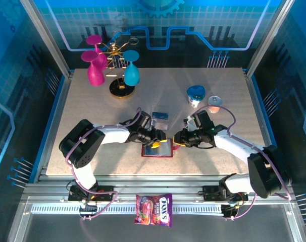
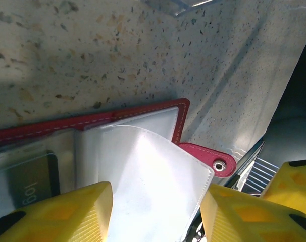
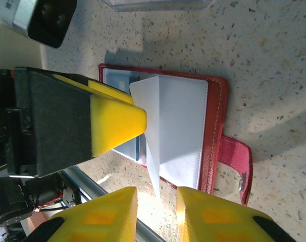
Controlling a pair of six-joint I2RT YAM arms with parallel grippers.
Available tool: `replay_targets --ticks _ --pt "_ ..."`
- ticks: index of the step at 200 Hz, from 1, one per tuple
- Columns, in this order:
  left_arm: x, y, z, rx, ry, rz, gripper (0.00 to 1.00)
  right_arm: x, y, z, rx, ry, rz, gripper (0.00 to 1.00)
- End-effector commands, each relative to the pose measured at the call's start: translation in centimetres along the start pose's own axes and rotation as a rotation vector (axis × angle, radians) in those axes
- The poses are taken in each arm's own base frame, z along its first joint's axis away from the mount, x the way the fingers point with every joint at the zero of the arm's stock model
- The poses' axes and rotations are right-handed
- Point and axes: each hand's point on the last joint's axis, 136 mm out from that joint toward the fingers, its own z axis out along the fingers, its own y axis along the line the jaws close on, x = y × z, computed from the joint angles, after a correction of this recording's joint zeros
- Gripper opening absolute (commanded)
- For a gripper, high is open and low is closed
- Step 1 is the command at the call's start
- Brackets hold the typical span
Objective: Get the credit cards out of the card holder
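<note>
Left gripper (image 2: 157, 197), frame bottom: jaws half apart around the clear sleeve (image 2: 153, 171) of the card holder (image 2: 92, 120) (no grip). Right gripper (image 3: 156, 195): narrow gap, the sleeve's corner at its mouth.

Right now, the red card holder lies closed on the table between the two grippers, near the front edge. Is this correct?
Not quite. The red card holder lies open, not closed: the right wrist view shows its pale inner sleeves exposed and the snap tab free. It does lie on the table between the left gripper and the right gripper, near the front edge.
</note>
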Motion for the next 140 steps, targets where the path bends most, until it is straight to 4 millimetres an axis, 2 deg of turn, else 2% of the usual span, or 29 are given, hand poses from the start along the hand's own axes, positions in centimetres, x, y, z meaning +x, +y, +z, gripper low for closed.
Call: replay_targets --ticks 1,63,140 --pt "0.1 -0.7 0.7 0.025 0.028 -0.009 0.51 0.5 -0.9 -0.5 0.021 0.001 0.011 0.29" --pt "0.2 -0.8 0.8 0.028 0.026 -0.012 0.53 0.4 -0.9 -1.1 0.025 -0.015 0.010 0.30" --pt "0.1 -2.7 -0.8 0.059 -0.014 0.038 0.59 0.0 -0.4 -1.3 0.009 -0.027 0.007 0.31"
